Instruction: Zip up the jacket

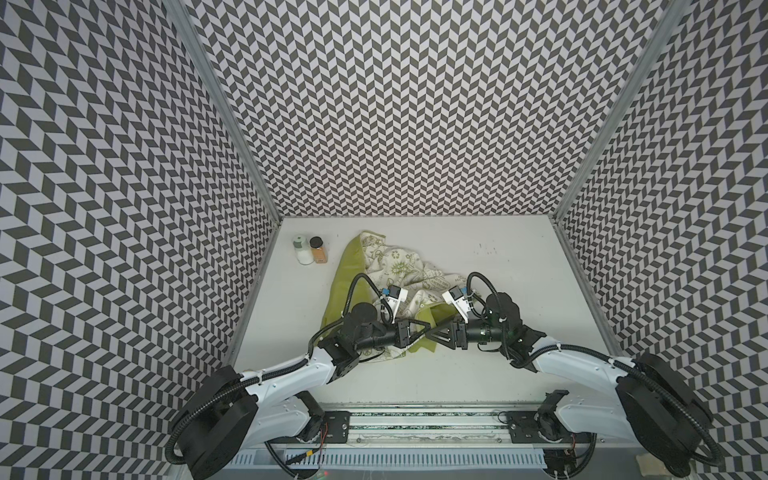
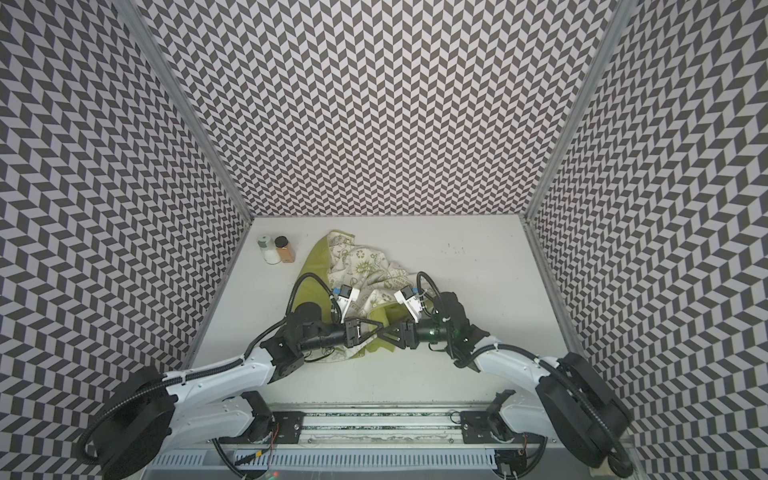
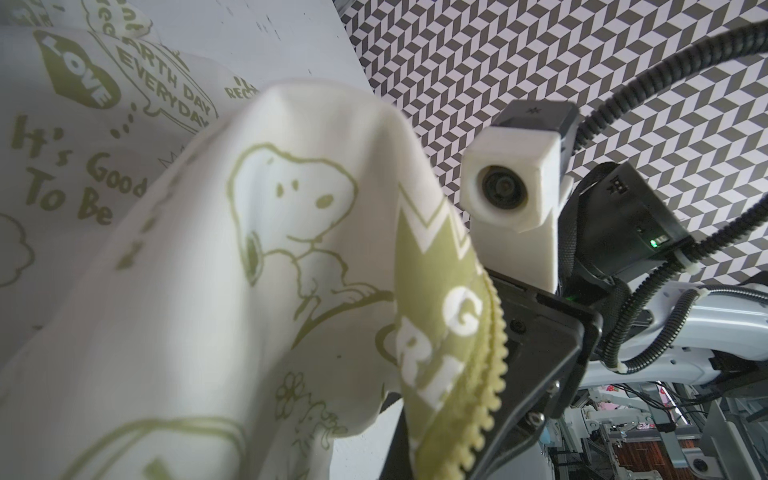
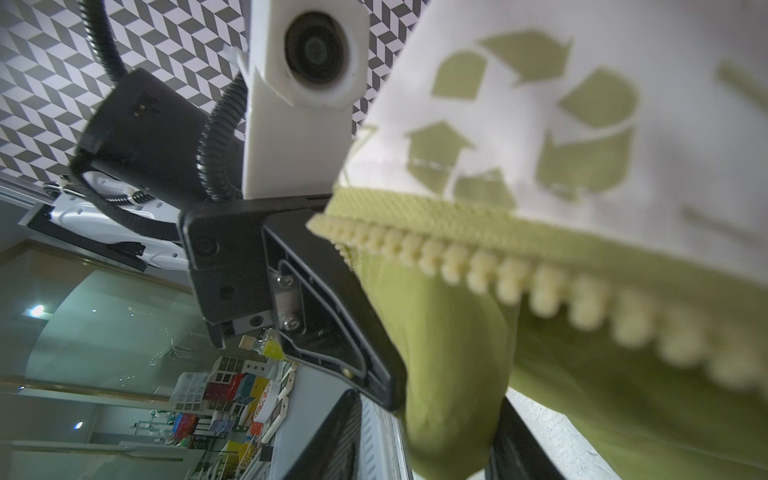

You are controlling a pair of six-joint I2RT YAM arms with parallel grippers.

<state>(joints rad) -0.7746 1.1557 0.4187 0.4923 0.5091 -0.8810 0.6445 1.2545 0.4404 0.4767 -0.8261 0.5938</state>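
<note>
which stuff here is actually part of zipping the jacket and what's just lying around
Part of the job: the jacket, zipper teeth, left gripper, right gripper.
Just lying about: white bottle, brown spice jar, both standing apart from the jacket.

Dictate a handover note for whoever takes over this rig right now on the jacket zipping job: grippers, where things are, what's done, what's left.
Left gripper: shut on the green near edge of the jacket, holding it raised.
Right gripper: tip to tip with the left one at the same fabric; whether it grips is unclear.
Jacket: crumpled left of centre on the table, printed lining up.
Done: nothing zipped. The zipper teeth show as an open, unjoined row in both wrist views.
Left: find the slider (not visible), bring both zipper sides together, then pull it closed.
</note>
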